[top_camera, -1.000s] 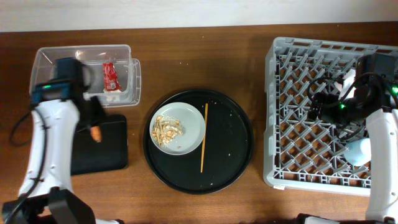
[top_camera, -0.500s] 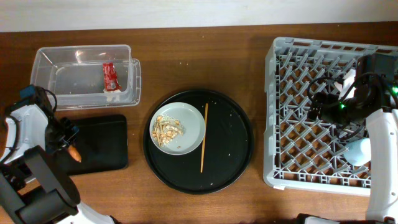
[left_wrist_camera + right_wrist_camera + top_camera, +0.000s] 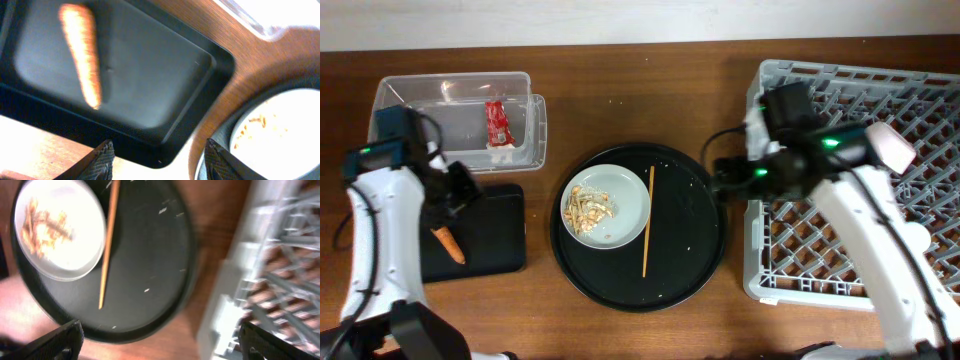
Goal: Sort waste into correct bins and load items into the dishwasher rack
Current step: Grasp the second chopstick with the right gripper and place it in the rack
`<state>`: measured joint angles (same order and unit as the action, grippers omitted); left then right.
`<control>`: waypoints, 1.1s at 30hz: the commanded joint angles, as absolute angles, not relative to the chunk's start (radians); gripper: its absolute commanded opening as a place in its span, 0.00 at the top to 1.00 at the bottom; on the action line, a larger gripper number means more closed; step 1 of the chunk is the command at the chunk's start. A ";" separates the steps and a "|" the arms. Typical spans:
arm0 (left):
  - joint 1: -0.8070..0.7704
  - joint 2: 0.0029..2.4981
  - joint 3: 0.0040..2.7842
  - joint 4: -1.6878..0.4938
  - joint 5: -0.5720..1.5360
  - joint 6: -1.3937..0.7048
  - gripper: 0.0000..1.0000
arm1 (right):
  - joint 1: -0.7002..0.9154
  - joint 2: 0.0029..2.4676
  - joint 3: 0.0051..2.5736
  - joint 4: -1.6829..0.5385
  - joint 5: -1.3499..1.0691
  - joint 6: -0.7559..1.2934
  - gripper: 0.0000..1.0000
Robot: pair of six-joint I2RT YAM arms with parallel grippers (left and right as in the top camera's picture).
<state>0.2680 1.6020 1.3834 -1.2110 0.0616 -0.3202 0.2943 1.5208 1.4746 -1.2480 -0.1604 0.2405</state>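
The orange carrot (image 3: 448,243) lies loose in the shallow black rectangular tray (image 3: 490,240); it also shows in the left wrist view (image 3: 82,60). My left gripper (image 3: 460,188) is open and empty above that tray. The red wrapper with tissue (image 3: 497,123) lies in the clear tub (image 3: 420,105). The pale plate (image 3: 620,205) holds beige food scraps (image 3: 588,210) on the round black tray (image 3: 690,240). My right gripper (image 3: 722,180) is open and empty, between the round tray's right rim and the grey rack (image 3: 790,250). The bowl is not clear.
A wooden chopstick (image 3: 647,222) lies on the round tray beside the plate, also in the right wrist view (image 3: 107,245). A pale blue cup (image 3: 917,238) shows in the rack, partly behind my right arm. Bare wood lies between the tub and the round tray.
The carrot has left my left gripper and now lies in the black tray. My right arm has swung left from over the rack to the round tray's right edge.
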 commanded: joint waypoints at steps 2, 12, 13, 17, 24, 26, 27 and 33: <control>0.170 1.587 1.396 -1.211 0.037 -0.298 0.43 | 0.507 1.691 1.480 -1.208 -0.141 0.356 0.02; 0.171 1.587 1.396 -1.213 0.037 -0.297 0.43 | 0.694 2.003 1.473 -1.084 -0.050 0.478 0.00; 0.171 1.587 1.396 -1.213 0.037 -0.298 0.43 | 0.694 2.003 1.466 -1.084 -0.038 0.480 0.00; 0.171 1.587 1.396 -1.213 0.037 -0.298 0.42 | 0.694 2.003 1.399 -1.038 -0.030 0.483 0.00; 0.171 1.587 1.396 -1.213 0.037 -0.298 0.43 | 0.694 2.003 1.311 -0.900 0.017 0.614 0.04; 0.171 1.587 1.396 -1.213 0.037 -0.297 0.43 | 0.694 2.003 1.311 -0.899 0.031 0.675 0.08; 0.171 1.587 1.396 -1.213 0.030 -0.297 0.43 | 0.694 2.003 1.311 -0.899 0.032 0.719 0.14; 0.171 1.587 1.396 -1.213 0.026 -0.297 0.43 | 0.694 2.003 1.311 -0.902 -0.001 0.742 0.63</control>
<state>0.1703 1.6020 1.3834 -1.2121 0.0399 -0.3134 0.6891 1.9976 1.3228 -0.8997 -0.0013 0.7265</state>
